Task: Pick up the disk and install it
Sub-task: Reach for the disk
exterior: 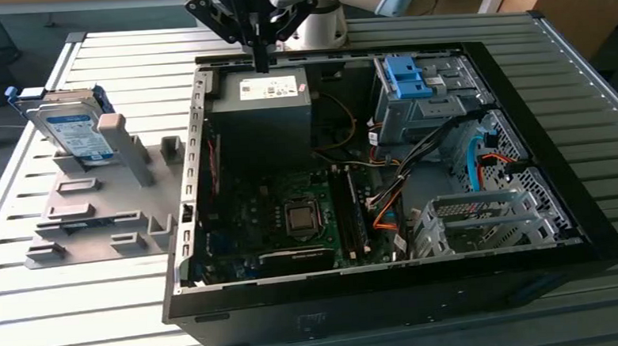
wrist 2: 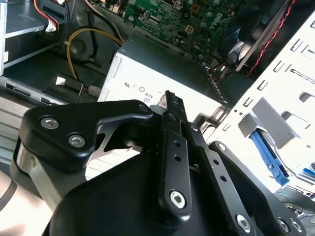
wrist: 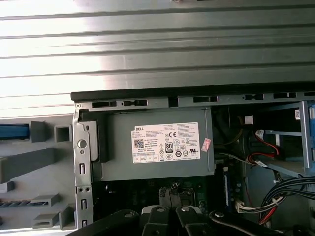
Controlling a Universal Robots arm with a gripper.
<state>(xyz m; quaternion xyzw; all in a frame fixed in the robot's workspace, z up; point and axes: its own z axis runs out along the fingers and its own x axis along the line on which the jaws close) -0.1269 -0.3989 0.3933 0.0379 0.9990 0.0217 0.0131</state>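
Observation:
The disk point(exterior: 74, 126) is a silver hard drive with a white-and-blue label and a blue frame. It stands on edge in a grey holder point(exterior: 98, 200) on the table, at the exterior view's left of the open computer case point(exterior: 399, 279). My gripper point(exterior: 262, 60) hangs over the far rim of the case, above the grey power supply point(exterior: 263, 104), well apart from the disk. Its fingers are shut with nothing between them, as both wrist views show point(wrist 2: 169, 96) point(wrist: 171, 192). The power supply's label point(wrist: 166, 142) lies directly under the fingers.
Inside the case a grey drive bay with a blue bracket point(exterior: 410, 80) sits at the far right, and a perforated metal cage point(exterior: 481, 219) at the near right. Cables point(exterior: 394, 176) run over the motherboard point(exterior: 290, 221). The slatted metal table point(exterior: 73, 312) surrounds the case.

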